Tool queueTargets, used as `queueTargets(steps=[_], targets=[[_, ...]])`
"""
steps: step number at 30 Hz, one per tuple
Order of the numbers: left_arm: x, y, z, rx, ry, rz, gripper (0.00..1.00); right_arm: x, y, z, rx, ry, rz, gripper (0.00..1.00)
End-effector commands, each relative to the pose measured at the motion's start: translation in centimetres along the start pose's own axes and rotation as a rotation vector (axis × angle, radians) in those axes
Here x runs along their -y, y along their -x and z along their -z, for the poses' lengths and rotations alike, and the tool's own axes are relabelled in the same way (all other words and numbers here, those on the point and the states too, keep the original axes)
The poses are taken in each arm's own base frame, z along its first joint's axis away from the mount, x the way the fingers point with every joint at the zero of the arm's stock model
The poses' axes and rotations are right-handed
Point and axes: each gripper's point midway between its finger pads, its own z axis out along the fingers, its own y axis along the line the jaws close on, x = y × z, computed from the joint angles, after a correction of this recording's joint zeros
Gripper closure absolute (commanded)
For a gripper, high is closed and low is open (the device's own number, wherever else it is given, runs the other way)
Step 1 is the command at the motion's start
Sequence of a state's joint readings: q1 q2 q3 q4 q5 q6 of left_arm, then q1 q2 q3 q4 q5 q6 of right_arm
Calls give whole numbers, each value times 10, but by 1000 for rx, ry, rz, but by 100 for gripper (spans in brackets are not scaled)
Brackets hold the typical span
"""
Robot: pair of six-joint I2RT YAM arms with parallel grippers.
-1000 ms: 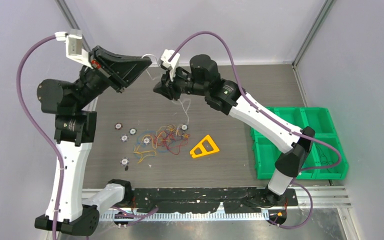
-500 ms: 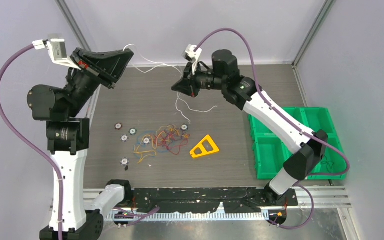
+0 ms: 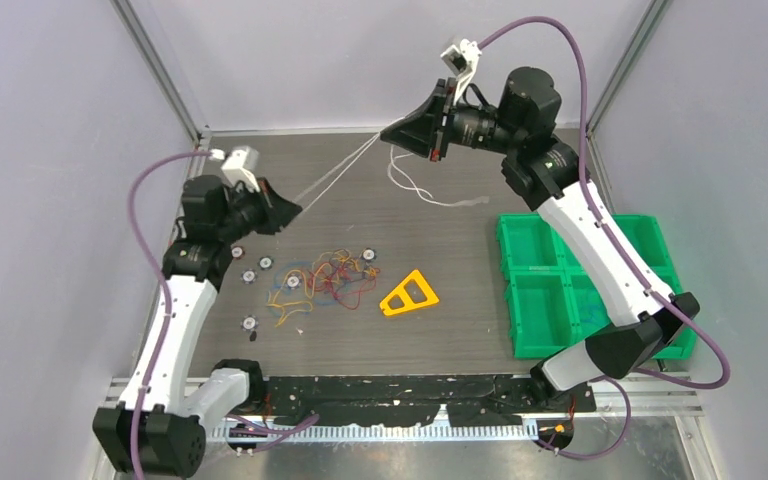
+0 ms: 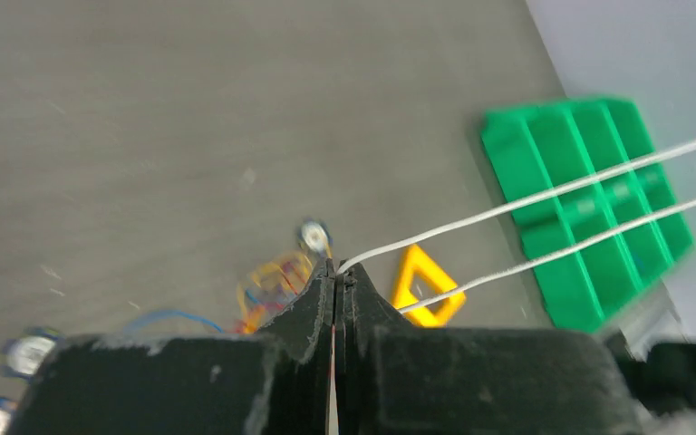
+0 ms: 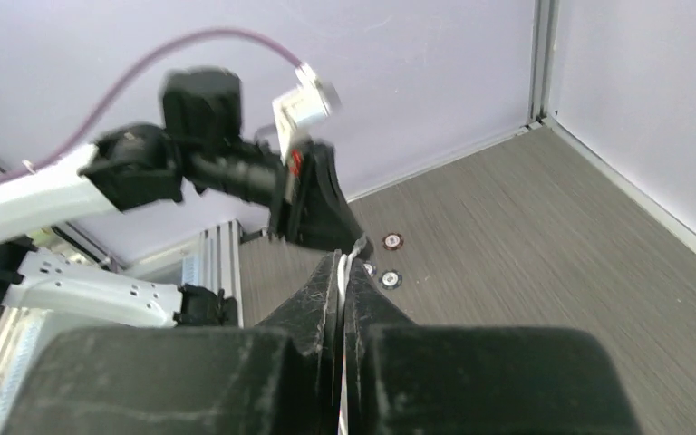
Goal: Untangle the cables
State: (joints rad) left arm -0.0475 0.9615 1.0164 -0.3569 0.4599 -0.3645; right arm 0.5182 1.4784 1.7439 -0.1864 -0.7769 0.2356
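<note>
Just left of the yellow triangle (image 3: pixel 408 294) on the surface (image 3: pixel 460 330) — a loose tangle of coloured cables (image 3: pixel 325 280). Beyond the triangle, toward the far wall, one white cable (image 3: pixel 340 172) pulled taut between the left gripper (image 3: pixel 295 208) and the right gripper (image 3: pixel 388 133) — both pinched tight on it, clear of the surface.
</note>
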Motion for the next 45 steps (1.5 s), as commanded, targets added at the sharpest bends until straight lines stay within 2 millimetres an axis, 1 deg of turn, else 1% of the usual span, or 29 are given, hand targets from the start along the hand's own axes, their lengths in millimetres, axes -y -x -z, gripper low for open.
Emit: queueTargets(steps=[1,2,5,8,10,13,14,15,16,17,18,19,20,21,23,24,25,28,29,30,31,32,33,34,35,36,37,39,45], targets=[[14,-60,-7,-194,-116,63,100,-27,84,33,220,20,42,95],[24,-66,-9,-211,-155,55,100,-32,89,35,238,39,20,95],[59,-73,-11,-248,-286,28,100,-28,85,39,255,41,-37,95],[90,-63,-7,-228,-430,49,100,-22,84,52,275,-10,-34,95],[102,-53,-3,-198,-492,29,83,-10,78,62,272,-64,-34,95],[107,-41,4,-157,-502,-27,41,5,65,81,243,-138,-18,95],[105,-40,6,-158,-488,-44,33,17,59,90,233,-177,-20,95],[104,-34,7,-141,-475,-71,27,13,57,98,221,-187,5,95],[102,-32,9,-137,-456,-86,18,24,51,109,205,-228,0,95],[98,-29,10,-125,-437,-105,9,22,44,117,177,-246,13,95],[95,-26,11,-111,-417,-117,2,32,40,130,165,-294,16,95],[92,-23,13,-97,-402,-126,1,29,34,139,138,-311,36,95],[91,-20,14,-84,-395,-136,0,40,31,154,128,-367,40,95],[89,-18,16,-73,-386,-146,1,40,23,166,98,-391,46,95],[87,-13,20,-47,-374,-164,1,56,13,200,63,-492,51,95],[88,-11,21,-36,-377,-168,1,58,10,209,48,-515,53,95],[90,-11,23,-29,-389,-159,1,65,2,226,18,-563,45,95],[107,-2,31,35,-489,-128,1,70,-18,255,-47,-621,30,95],[113,-1,33,49,-525,-121,1,72,-16,268,-58,-662,51,95],[116,-2,35,47,-546,-107,1,75,-27,276,-104,-688,54,95],[117,-2,36,42,-553,-96,1,76,-24,290,-119,-740,77,95],[118,-3,36,28,-560,-90,1,80,-34,301,-170,-777,80,95],[118,-5,36,18,-562,-98,1,82,-30,314,-188,-831,99,95],[118,-6,36,8,-561,-98,1,89,-40,333,-243,-897,86,95],[118,-7,37,7,-560,-100,1,89,-35,341,-267,-930,107,95],[118,-9,38,7,-560,-101,1,95,-48,359,-328,-977,78,95],[118,-10,39,5,-561,-98,1,96,-45,371,-358,-1024,90,95],[118,-13,40,1,-566,-97,1,106,-56,397,-446,-1077,72,94],[115,-20,39,-18,-565,-85,1,117,-72,458,-614,-1225,56,95]])
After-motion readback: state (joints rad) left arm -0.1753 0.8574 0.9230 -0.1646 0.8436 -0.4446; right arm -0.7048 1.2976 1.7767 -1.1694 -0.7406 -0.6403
